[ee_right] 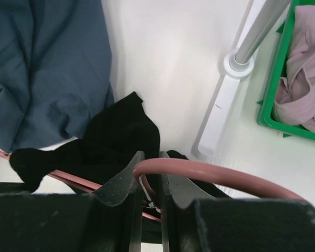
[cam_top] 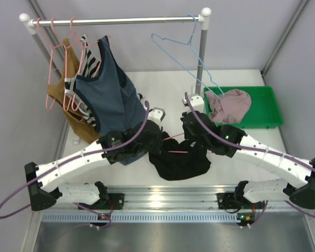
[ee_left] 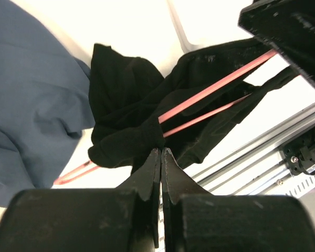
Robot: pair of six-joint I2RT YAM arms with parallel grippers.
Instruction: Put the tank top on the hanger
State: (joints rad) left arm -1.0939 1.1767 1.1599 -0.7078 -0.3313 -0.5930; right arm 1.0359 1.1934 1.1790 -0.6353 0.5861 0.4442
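A plain, floppy black tank top [cam_top: 179, 160] is seen held up above the white counter [cam_top: 165, 86], in front of the silver clothes rail [cam_top: 121, 21] and below its middle span. A thin salmon-pink wire hanger [cam_top: 176, 151] is threaded partly through the fabric, with two of its wires showing across the black cloth in the left wrist view [ee_left: 215, 86].

The left end effector [ee_left: 160, 151] is closed, its fingertips pressed together on a bunched fold of the black tank top [ee_left: 126, 105]. The right end effector [ee_right: 151, 164] is clamped on the salmon-pink wire hanger [ee_right: 215, 171]. Both end effectors are held above the counter, in front of the silver clothes rail.

A slate-blue sleeveless top [cam_top: 107, 92] is hung from the left part of the rail, with other tops on salmon-pink hangers [cam_top: 55, 68] beside it at the left end. A light-blue wire hanger [cam_top: 191, 55] is hooked near the rail's right end. A green plastic tray [cam_top: 268, 124] holding a mauve-pink garment [cam_top: 228, 105] is set to the right of the rail's right post.
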